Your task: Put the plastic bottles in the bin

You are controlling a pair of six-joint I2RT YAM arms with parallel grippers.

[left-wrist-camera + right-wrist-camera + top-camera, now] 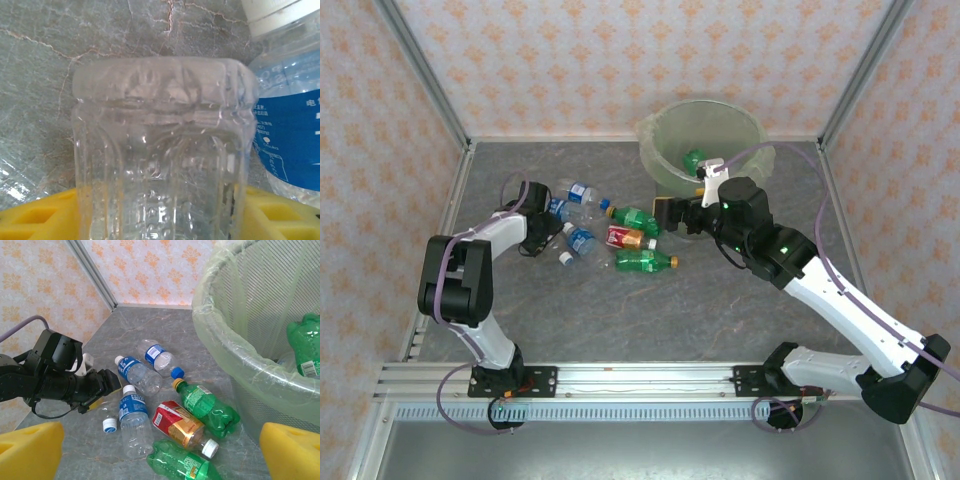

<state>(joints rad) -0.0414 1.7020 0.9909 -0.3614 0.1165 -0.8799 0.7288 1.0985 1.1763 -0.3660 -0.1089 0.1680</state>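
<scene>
Grey marble-look tabletop [570, 320], patterned walls [620, 60] behind. On the left, a ribbed clear bottle [160, 150] is between the closing jaws of the left gripper [160, 215], base pointed away from the wrist camera. Mid-table, the other plastic bottles [610, 235] are strewn flat, blue-labelled, green, one red-labelled, caps aimed every which way. The right gripper [160, 447] is held wide open and empty beside the bin [750, 140], one green bottle [693, 160] seen inside.

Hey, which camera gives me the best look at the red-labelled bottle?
The right wrist view: the red-labelled bottle lies large, whole and unobstructed there. The top external view has it small among the other bottles. The left wrist view looks closely at a clear bottle.
</scene>
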